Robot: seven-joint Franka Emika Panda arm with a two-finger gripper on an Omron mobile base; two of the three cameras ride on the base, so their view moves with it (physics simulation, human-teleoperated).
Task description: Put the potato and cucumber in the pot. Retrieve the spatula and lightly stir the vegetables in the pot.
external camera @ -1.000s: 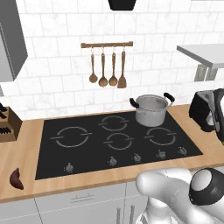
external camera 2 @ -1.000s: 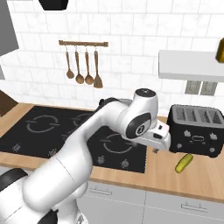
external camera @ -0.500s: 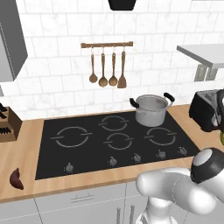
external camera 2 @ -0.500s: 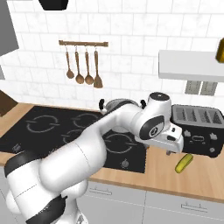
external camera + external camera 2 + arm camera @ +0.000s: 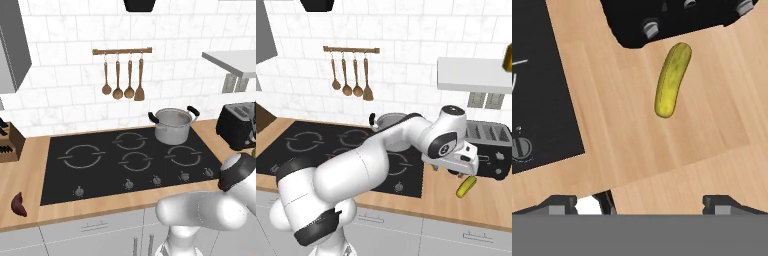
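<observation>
The cucumber (image 5: 672, 80), a small yellow-green vegetable, lies on the wooden counter just in front of the toaster, also seen at the counter's right, cucumber (image 5: 466, 186). My gripper (image 5: 458, 172) hangs open a little above and left of it; in the hand view the gripper (image 5: 644, 205) has nothing between its tips. The steel pot (image 5: 173, 125) stands on the back right burner, and the arm partly covers the pot (image 5: 387, 121). On the wall rail the spatula (image 5: 139, 82) hangs rightmost, spatula (image 5: 368, 83). The potato is on the counter at the far left.
A black toaster (image 5: 491, 150) stands right behind the cucumber. The black cooktop (image 5: 130, 157) lies to the left. Three wooden spoons (image 5: 117, 80) hang beside the spatula. A knife block (image 5: 7, 142) and the dark reddish-brown pointed potato (image 5: 19, 204) are at the far left.
The arm has swung to the right and lower, from in front of the toaster's left side to just above the cucumber. The gripper stayed open.
</observation>
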